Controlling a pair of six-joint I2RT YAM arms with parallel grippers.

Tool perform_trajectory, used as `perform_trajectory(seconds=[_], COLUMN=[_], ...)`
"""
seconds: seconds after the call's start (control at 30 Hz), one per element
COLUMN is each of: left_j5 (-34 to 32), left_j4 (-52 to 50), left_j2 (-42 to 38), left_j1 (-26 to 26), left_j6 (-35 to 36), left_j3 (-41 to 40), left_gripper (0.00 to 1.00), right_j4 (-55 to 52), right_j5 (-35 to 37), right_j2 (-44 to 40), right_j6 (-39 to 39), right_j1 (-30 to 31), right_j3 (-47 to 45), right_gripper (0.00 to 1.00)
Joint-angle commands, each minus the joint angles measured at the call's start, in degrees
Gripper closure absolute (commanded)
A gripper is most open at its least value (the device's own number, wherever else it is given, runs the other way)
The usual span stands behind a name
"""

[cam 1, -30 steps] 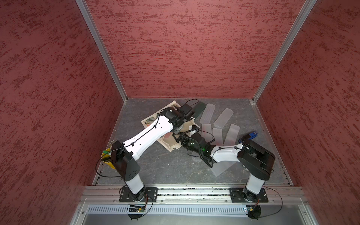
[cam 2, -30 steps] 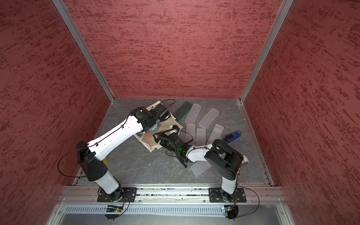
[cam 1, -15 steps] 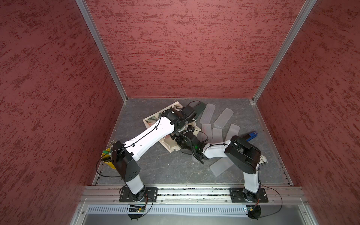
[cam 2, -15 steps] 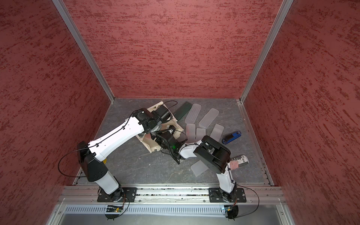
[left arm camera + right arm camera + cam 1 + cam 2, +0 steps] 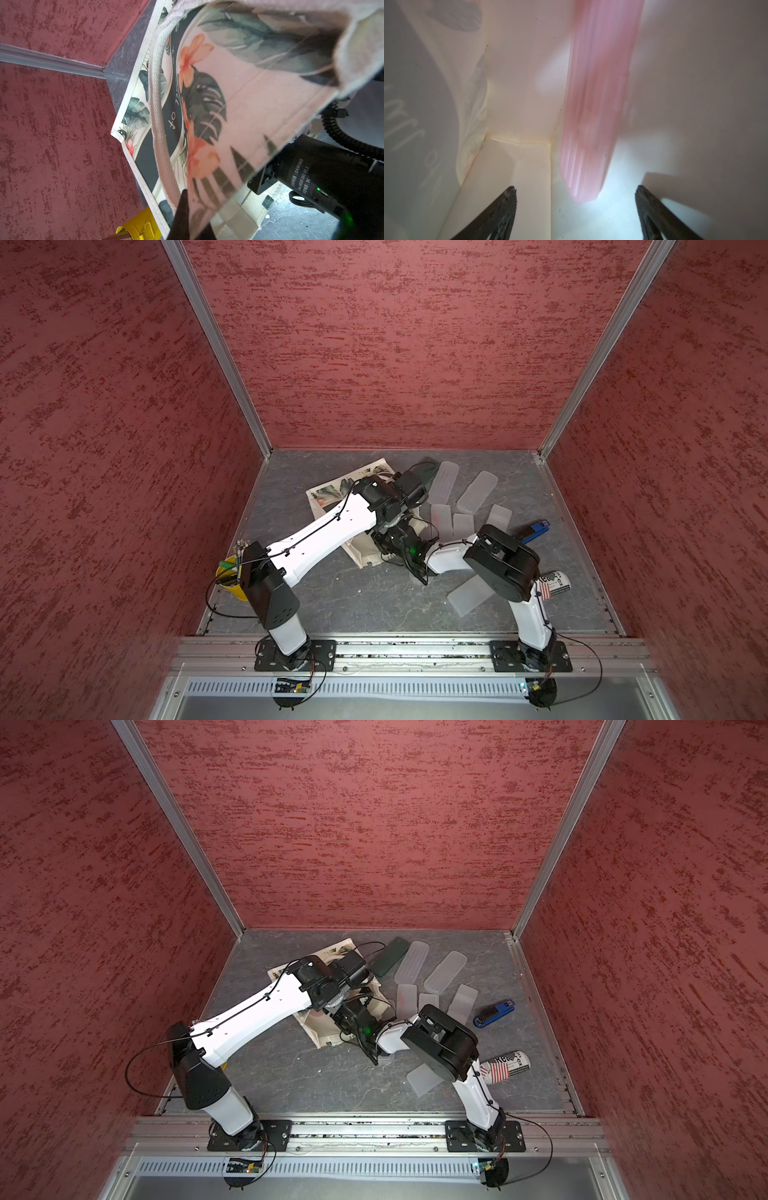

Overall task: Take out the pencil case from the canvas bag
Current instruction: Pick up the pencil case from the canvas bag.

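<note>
We are pushing deeper into the bag (image 5: pixel 332 494): left end effector (image 5: pixel 183 204) pinching it open, right end effector (image 5: pixel 576 190) spread before the case (image 5: pixel 596 104).

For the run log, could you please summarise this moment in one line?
left gripper: shut on canvas bag edge | right gripper: open, inside bag | pink pencil case: in bag, ungripped

White links (image 5: pixel 324 537), black joints (image 5: pixel 498 568) and bolted base plates (image 5: pixel 322 655), ribbed black cables (image 5: pixel 337 136), green wrist light (image 5: pixel 412 549)
</note>
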Motion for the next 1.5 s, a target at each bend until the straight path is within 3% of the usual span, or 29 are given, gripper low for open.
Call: perform_trajectory(seconds=[0.0,0.23,0.5,0.83,0.9,1.03,1.2,1.47], left_j5=[0.6,1.4,2.8,3.7,3.9,4.0,4.5,3.1], left_j4=[3.3,3.1,3.1,3.4,3.7,3.6,2.9,2.5], left_j2=[-0.4,0.7,-0.9,-2.9,-3.0,-3.4,-4.3,-9.3], left_j1=[-4.3,-4.9,-4.9,-4.3,-4.2,-4.0,-3.9,-2.4], left_j6=[2.4,2.3,1.9,1.5,1.8,1.8,1.4,0.3], left_j3=[-1.2,-0.9,-0.1,-1.8,-1.5,-1.2,-1.1,-6.8], left_gripper=[1.00,1.00,1.00,1.00,1.00,1.00,1.00,1.00], right_j4=[-2.4,4.4,10.6,13.9,12.8,10.6,9.9,10.4], right_j5=[-1.5,-2.0,0.1,1.1,-0.2,-2.1,-1.4,-1.7], right_j2=[3.1,6.9,7.2,5.7,6.8,9.4,11.0,10.0], right_j6=[3.2,6.2,2.3,-2.0,-1.7,-0.2,0.9,-1.1], right_j1=[-0.5,-0.5,-0.8,-0.8,-0.9,-0.9,-1.1,-2.0], right_j3=[2.6,1.4,1.1,1.7,3.0,4.9,5.5,6.1], right_gripper=[0.10,0.10,0.13,0.32,0.42,0.52,0.49,0.73])
